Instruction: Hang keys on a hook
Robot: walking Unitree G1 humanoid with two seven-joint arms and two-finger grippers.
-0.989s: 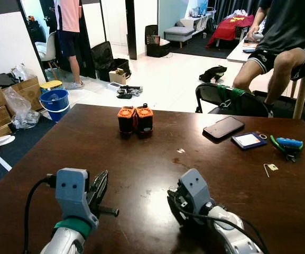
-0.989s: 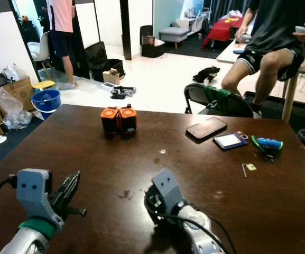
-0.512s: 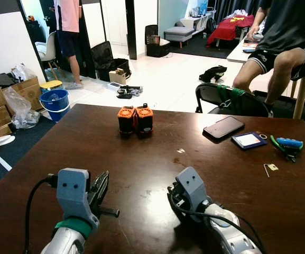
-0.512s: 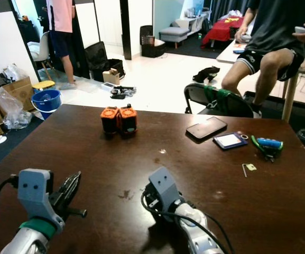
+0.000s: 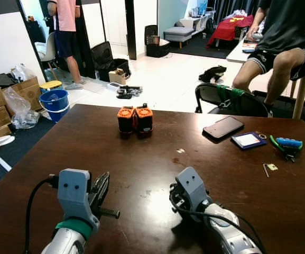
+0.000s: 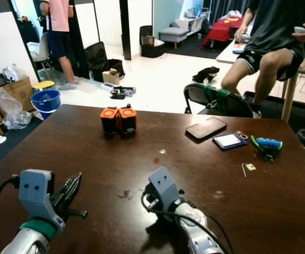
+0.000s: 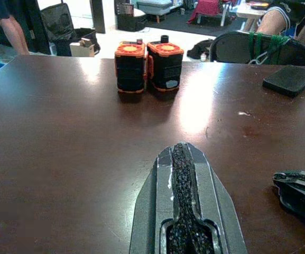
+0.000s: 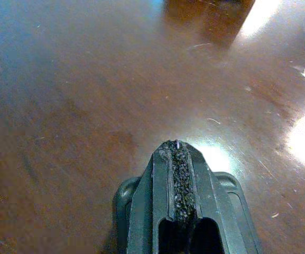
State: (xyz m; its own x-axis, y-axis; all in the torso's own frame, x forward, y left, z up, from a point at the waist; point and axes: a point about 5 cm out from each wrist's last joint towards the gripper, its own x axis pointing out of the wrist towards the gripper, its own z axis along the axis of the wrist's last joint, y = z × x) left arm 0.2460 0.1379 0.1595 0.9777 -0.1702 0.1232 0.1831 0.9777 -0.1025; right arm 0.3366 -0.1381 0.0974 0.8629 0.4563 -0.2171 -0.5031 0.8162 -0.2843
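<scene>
A small key with a pale tag (image 5: pixel 269 168) lies near the table's right edge. Just behind it sits a blue and green bundle on a ring (image 5: pixel 288 144). My left gripper (image 5: pixel 100 186) hovers low over the near left of the dark wooden table (image 5: pixel 78 148), its fingers (image 7: pixel 181 174) pressed shut on nothing. My right gripper (image 8: pixel 176 148) is also shut and empty, tilted down close to the tabletop near the front middle, its grey wrist housing (image 5: pixel 190 186) covering most of it. Both grippers are far from the key.
Two orange-and-black battery packs (image 5: pixel 135 120) stand near the table's far edge, left of the middle. A black phone (image 5: pixel 223 127) and a blue card holder (image 5: pixel 249 139) lie at the right. A black chair (image 5: pixel 231 100) and a seated person (image 5: pixel 284 47) are beyond the far edge; another person (image 5: pixel 67 32) stands back left.
My right wrist has edged slightly to the left over the table. The standing person at the back has shifted. The left gripper has stayed put.
</scene>
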